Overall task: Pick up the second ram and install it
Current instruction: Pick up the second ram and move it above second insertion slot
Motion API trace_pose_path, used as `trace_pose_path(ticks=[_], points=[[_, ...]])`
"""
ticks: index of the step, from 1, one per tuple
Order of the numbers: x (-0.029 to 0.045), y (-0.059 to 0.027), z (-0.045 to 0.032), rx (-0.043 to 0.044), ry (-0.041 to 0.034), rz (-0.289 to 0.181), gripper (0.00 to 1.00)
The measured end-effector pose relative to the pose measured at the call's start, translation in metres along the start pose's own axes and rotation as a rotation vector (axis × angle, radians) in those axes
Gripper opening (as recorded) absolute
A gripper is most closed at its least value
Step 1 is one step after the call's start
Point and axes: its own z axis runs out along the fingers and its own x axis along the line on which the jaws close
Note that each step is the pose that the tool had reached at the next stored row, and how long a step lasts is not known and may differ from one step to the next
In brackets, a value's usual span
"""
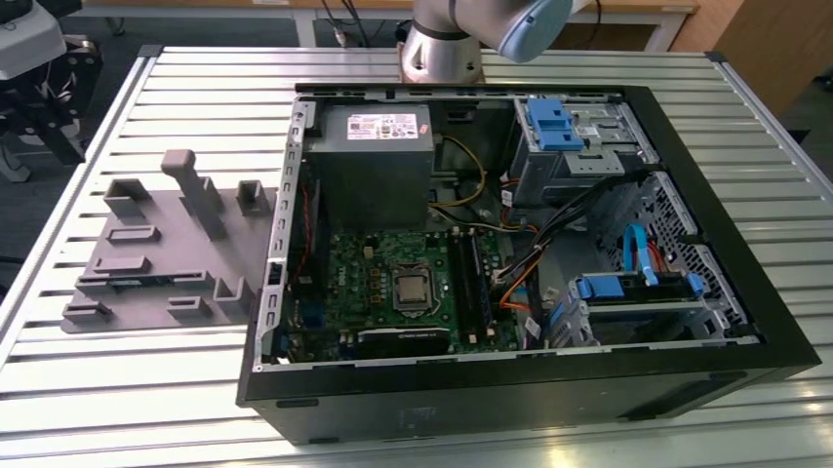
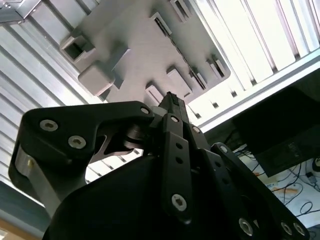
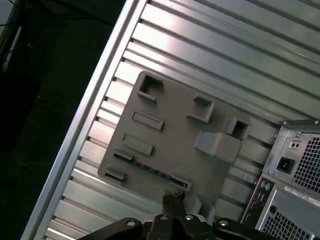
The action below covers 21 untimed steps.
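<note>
At the computer case's point(image 1: 521, 390) nine o'clock in the exterior view, a grey holder tray point(image 1: 170, 258) keeps the second ram point(image 3: 152, 170) in a slot. The gripper point(image 3: 173, 196) hovers above it, fingers nearly together and empty. Coming down this narrow, they would likely strike the stick's edge instead of straddling it.

The arm point(image 1: 450, 39) was cut off at the exterior view's top edge. In the second wrist view the gripper point(image 2: 170, 102) hid part of the gray fixture point(image 2: 150, 45) and was itself cropped.
</note>
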Motion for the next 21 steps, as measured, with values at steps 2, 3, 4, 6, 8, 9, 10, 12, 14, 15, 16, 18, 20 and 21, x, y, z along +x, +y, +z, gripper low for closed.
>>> trace_pose_path(ticks=[2,3,4,6,8,9,10,12,14,15,16,18,20,21], points=[[0.0002,0.0001,0.0002,-0.0002,0.0003,-0.027,0.11],[0.0003,0.0001,0.0002,-0.0002,0.0005,-0.04,0.11],[0.0004,0.0001,0.0003,-0.0004,0.0005,-0.053,0.11],[0.0007,0.0002,0.0004,-0.0005,0.0009,-0.077,0.11],[0.0009,0.0003,0.0005,-0.0006,0.0014,-0.101,0.11],[0.001,0.0003,0.0005,-0.0007,0.0016,-0.114,0.11],[0.001,0.0003,0.0005,-0.0007,0.0018,-0.128,0.11],[0.0011,0.0003,0.0007,-0.0009,0.0022,-0.156,0.11],[0.0011,0.0003,0.0009,-0.0011,0.0025,-0.183,0.11],[0.0012,0.0004,0.001,-0.0012,0.0026,-0.197,0.11],[0.0012,0.0004,0.001,-0.0013,0.0029,-0.212,0.11],[0.0012,0.0004,0.0012,-0.0014,0.0032,-0.239,0.11],[0.0012,0.0004,0.0016,-0.0016,0.0035,-0.268,0.11],[0.0012,0.0004,0.0018,-0.0017,0.0037,-0.283,0.11]])
